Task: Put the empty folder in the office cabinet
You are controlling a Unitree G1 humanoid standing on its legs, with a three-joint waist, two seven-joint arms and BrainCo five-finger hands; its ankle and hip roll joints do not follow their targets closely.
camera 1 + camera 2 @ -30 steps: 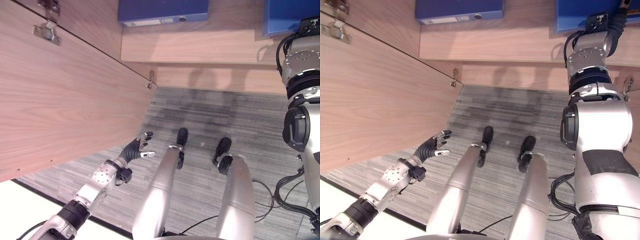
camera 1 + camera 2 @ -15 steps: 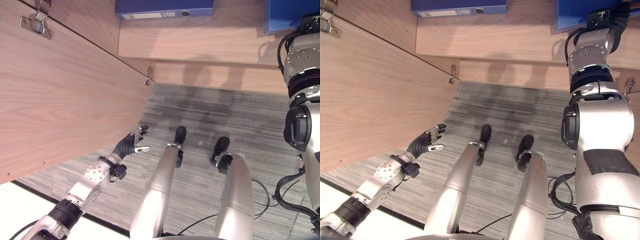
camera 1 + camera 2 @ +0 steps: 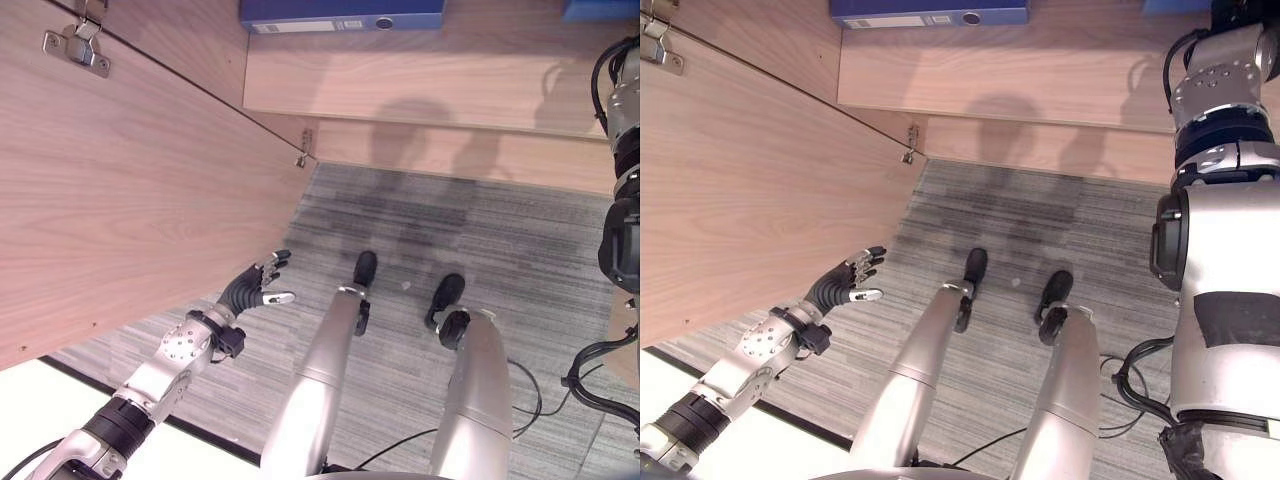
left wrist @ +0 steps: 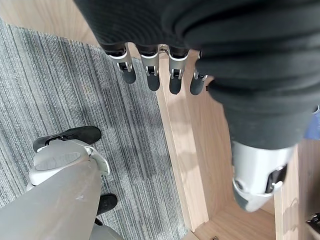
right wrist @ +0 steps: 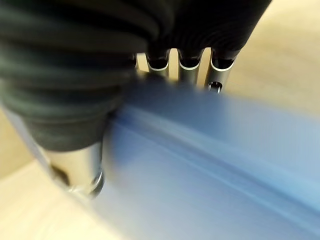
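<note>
Left hand [image 3: 255, 291] open above grey carpet [image 3: 420, 230].

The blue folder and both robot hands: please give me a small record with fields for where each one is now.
held folder: blue folder, against the right robot hand, over a wooden shelf
right robot hand: fingers lie along the folder; grip cannot be told
left robot hand: open, holds nothing, over the grey carpet beside the open cabinet door
other folder: blue, lying on the cabinet shelf
</note>
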